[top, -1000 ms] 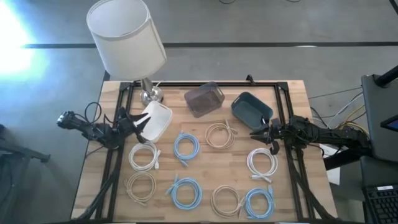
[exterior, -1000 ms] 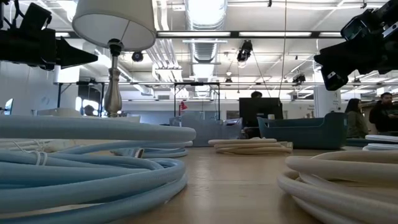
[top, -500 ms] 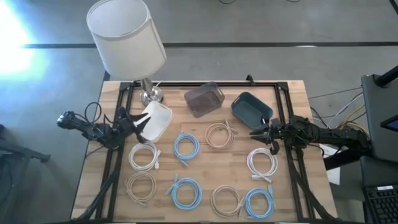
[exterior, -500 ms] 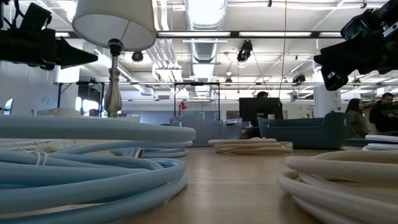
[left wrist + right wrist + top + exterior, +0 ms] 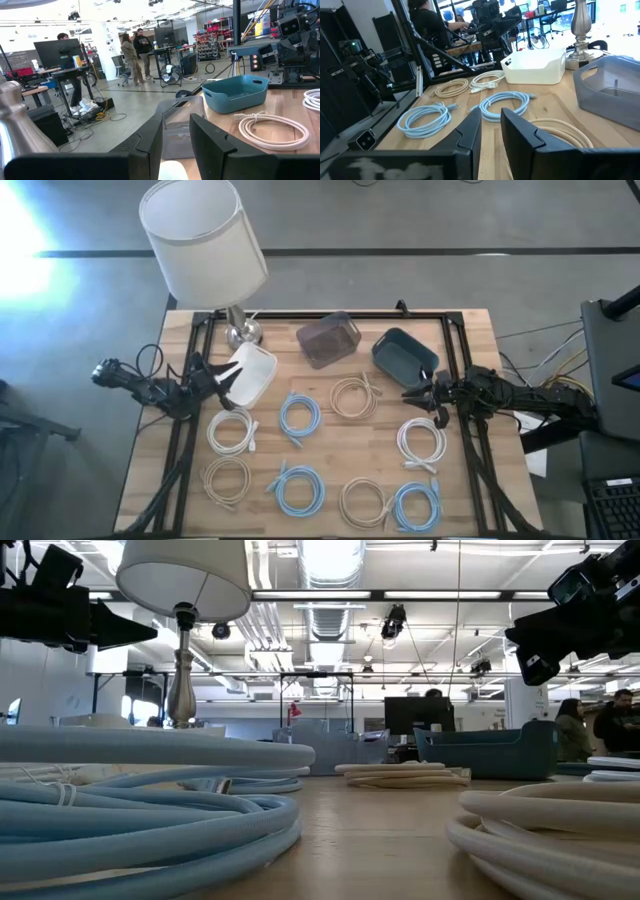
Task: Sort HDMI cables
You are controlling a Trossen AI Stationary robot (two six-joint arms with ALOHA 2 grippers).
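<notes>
**Coiled cables laid out, both arms raised at table edges**

A wooden table (image 5: 330,420) is seen beneath a lamp (image 5: 203,238). Three bins stand along the far side: white (image 5: 250,373), grey (image 5: 328,338), blue (image 5: 404,353). Eight HDMI cables (image 5: 299,417) are spread in coils nearer the front, none held. The left gripper (image 5: 222,379) is poised by the white bin, the right gripper (image 5: 418,396) by the blue bin. Both pairs of fingers are narrowly parted, nothing between.

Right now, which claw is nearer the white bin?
Left. The left claw hovers right at the white bin, by its left side; the right claw hangs across the table by the blue bin.
</notes>
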